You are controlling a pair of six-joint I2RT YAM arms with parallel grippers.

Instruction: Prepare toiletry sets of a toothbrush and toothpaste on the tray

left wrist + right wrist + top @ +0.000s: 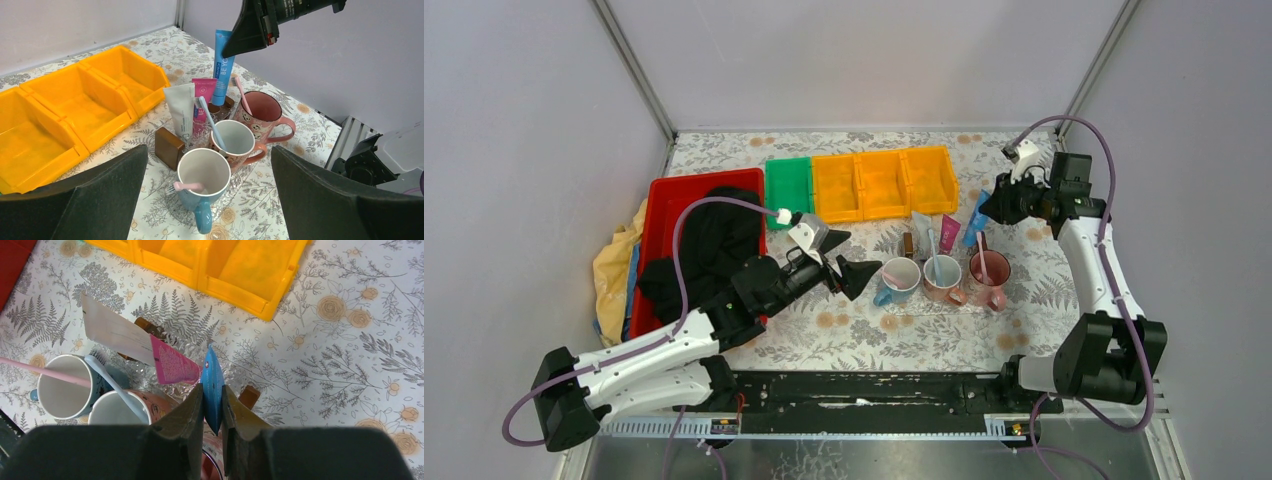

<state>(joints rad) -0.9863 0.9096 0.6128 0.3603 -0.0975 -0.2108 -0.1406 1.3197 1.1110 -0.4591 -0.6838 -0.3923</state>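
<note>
1. Blue toothpaste tube (221, 67) was the one in play. It hung pretty much upright, long axis near vertical, crimped flat end up top, bottom end down just behind the dark pink mug (260, 112).
2. The right claw (212, 392) was clamped on that top end. From its wrist view you looked straight down the thin edge of the tube, pinched flat between the two fingers.
3. So the tube ran straight down from the claw. My guess: the coming move turned on whether that bottom end landed inside the mug or behind it. From these angles I couldn't tell if it was touching anything.
4. Next to it, the magenta tube (204, 90) and the white tube (180, 107) leaned behind the middle mug (235, 142), with a brown block (168, 146) just beside them.
5. Every mug had a brush: a pink one (187, 186) across the blue mug (202, 175), a light blue one (210, 120) in the middle mug, another pink one (242, 92) in the dark pink mug.
6. The mugs seemed to sit on a clear tray (242, 172), though it was hard to make out.
7. The left claw (849, 258) was spread wide with nothing in it, near the blue mug and well apart from the tube. The right arm was obviously nearer.
</note>
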